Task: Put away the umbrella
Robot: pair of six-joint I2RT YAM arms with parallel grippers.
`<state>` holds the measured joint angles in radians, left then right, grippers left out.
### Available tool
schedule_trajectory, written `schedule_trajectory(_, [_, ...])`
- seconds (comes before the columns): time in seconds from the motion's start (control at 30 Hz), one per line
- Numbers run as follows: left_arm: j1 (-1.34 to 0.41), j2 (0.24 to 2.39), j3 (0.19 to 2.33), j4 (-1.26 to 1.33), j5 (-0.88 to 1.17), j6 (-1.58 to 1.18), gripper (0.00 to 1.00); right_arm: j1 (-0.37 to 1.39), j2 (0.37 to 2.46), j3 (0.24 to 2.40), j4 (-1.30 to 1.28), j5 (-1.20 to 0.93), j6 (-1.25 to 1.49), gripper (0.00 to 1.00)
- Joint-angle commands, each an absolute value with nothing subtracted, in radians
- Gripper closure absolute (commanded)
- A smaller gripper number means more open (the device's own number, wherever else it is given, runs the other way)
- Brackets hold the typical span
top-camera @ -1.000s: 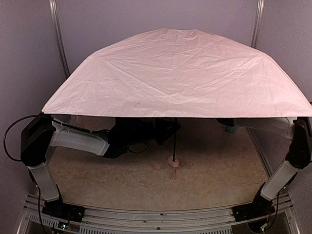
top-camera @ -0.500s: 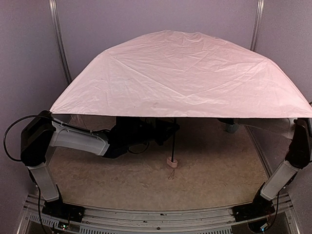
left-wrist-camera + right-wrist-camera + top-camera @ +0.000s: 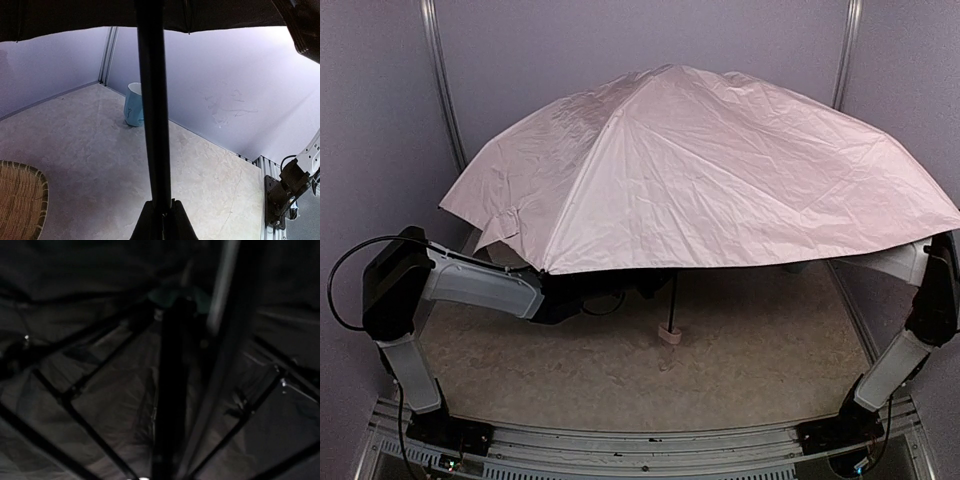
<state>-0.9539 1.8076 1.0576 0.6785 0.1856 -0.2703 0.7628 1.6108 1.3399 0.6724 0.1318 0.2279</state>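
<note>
Fabric of the one open umbrella [image 3: 720, 170] hides both grippers from above, and its left side sags in creases. The right wrist view is nearly black: only ribs [image 3: 75, 390] and the dark underside show, so I cannot tell whether the right gripper is wide or narrow. The left arm [image 3: 480, 285] reaches low under the canopy, and the left gripper [image 3: 161, 220] is clamped on the thin black shaft [image 3: 152, 100]. The right arm [image 3: 920, 320] rises at the right edge of the table [image 3: 770, 350] and bends in under the cloth. The umbrella stands upright, with its pink handle [image 3: 669, 336] hanging above the table. One blue cup [image 3: 134, 111] stands near the back wall. One woven tray [image 3: 22, 200] is cut off by the frame edge.
</note>
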Motion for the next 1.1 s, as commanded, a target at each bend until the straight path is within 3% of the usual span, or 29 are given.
schedule_trajectory(0.0, [-0.926, 1.731, 1.085, 0.794, 0.171, -0.249, 1.00, 0.758, 1.588, 1.348, 0.574, 0.090, 0.201, 0.93])
schedule_trajectory(0.33, [-0.922, 1.694, 1.125, 0.901, 0.084, -0.181, 1.00, 0.788, 1.593, 1.255, 0.459, -0.033, 0.187, 0.89])
schedule_trajectory(1.07, [-0.920, 1.697, 1.170, 0.984, 0.060, -0.124, 1.00, 0.811, 1.582, 1.060, 0.403, 0.014, 0.283, 0.81])
